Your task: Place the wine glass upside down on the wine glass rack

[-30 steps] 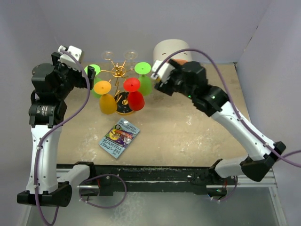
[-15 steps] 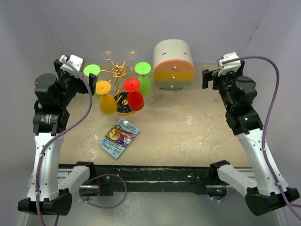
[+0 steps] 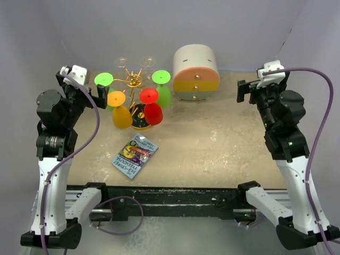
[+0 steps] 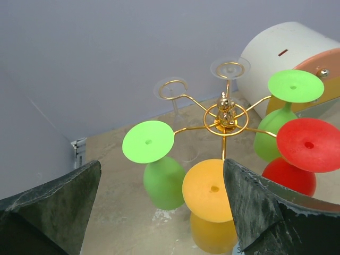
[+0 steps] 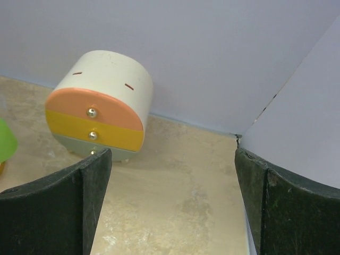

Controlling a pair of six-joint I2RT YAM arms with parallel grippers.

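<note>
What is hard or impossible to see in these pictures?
- Top view: the gold wire glass rack's black base is mostly hidden behind the orange plastic wine glass and red plastic wine glass.
- Top view: print on the blue flat packet is too small to read.
- Right wrist view: a green plastic glass is cut off by the left edge.

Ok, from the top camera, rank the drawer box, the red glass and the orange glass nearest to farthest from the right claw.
1. Drawer box, just left of the right claw, by the back wall.
2. Red glass, hanging on the right side of the rack.
3. Orange glass, on the rack's left side, farthest.
</note>
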